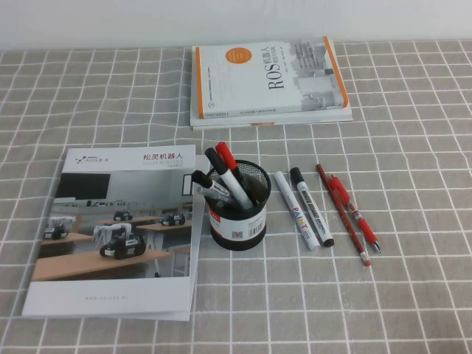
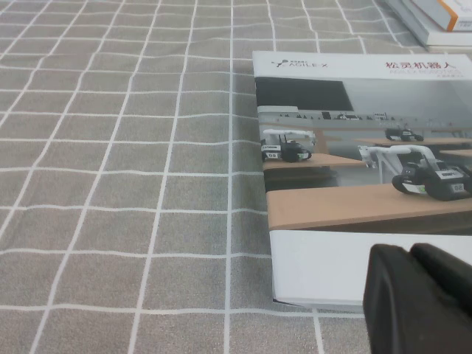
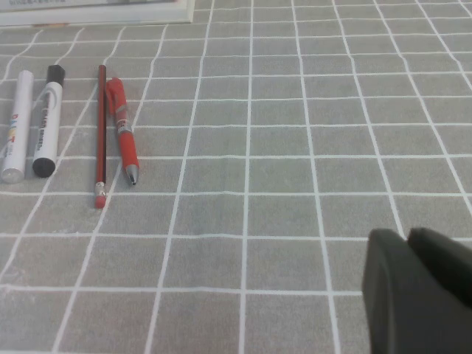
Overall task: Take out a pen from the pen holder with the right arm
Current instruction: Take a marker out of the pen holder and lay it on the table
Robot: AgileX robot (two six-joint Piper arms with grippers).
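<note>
Mesh pen holder (image 1: 237, 214) at centre of surface (image 1: 413, 295); its red-capped marker (image 1: 230, 168), likely light, stiff, slick, best pinched below the cap; right tool (image 3: 408, 240) closed, empty, at holder's 4 o'clock; left tool (image 2: 409, 254) closed, empty, short of brochure (image 2: 354, 184).

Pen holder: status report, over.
Left gripper shut, short of booklet. Right gripper shut, over cloth, short of loose pens. Pen holder upright, markers standing inside. Loose pens lie at its right.

the book (image 1: 269, 77) is showing "ros" on its cover. the booklet (image 1: 118, 243) is carrying "agilex" and "松灵机器人" near its far edge. the pen holder (image 1: 240, 225) label is showing print too small to read.
</note>
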